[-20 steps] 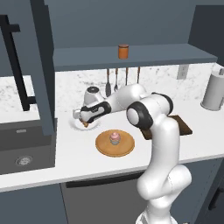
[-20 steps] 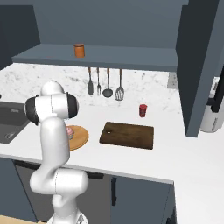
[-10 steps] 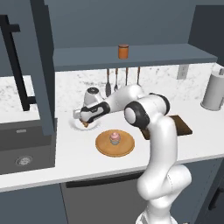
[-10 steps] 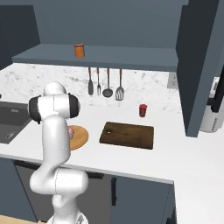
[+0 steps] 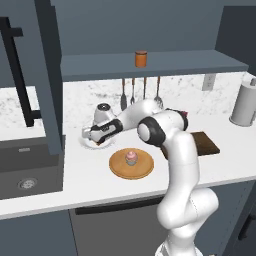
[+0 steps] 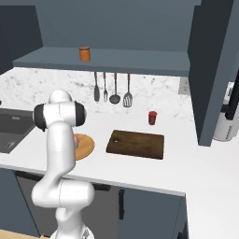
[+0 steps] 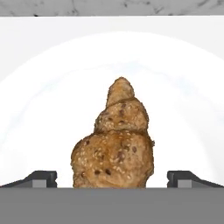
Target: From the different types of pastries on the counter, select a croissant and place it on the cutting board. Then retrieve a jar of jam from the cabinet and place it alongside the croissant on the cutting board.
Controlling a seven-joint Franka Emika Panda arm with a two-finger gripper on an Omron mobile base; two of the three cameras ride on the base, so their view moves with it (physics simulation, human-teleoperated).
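tool (image 7: 112, 178): wide, fingertips either side of croissant (image 7: 114, 140), not touching | croissant on white plate (image 7: 183, 105), left desk | cutting board (image 6: 136, 144): bare, right | jar of jam (image 5: 141, 58): on shelf

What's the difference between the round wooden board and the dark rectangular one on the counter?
The round board is light tan, while the cutting board is dark brown. The round board is a disc; the cutting board is a rectangle and looks bigger. The round board carries a pink-frosted cupcake; the cutting board has nothing on it. Both look wooden and lie flat on the white marble counter, side by side near its front edge.
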